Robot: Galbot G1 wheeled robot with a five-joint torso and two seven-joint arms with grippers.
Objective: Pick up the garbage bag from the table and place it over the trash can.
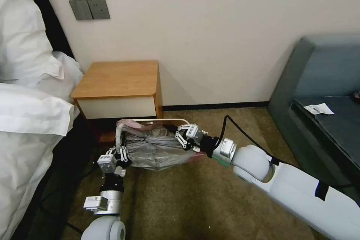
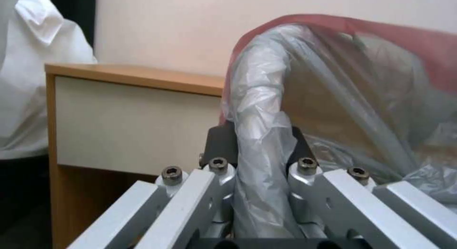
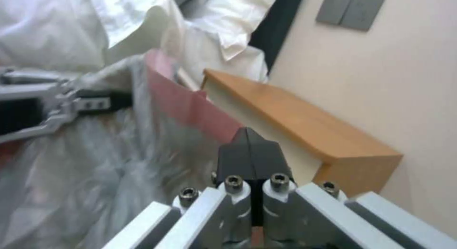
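Head view: the garbage bag drapes over the trash can on the carpet, just before the worktop. Left claw grips one corner, right claw the other side. Left wrist view: fingers pinch the can's film-covered rim. Right wrist view: fingers pressed tight together on the film.

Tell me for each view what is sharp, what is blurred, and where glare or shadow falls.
Head view: even light, crisp on the table; dark shadow beneath it and beside the bed. Left wrist view: the garbage bag pinched in the left gripper is sharp, with pale sheen on its folds. Right wrist view: the right gripper is sharp; the bag film nearby is smeared.
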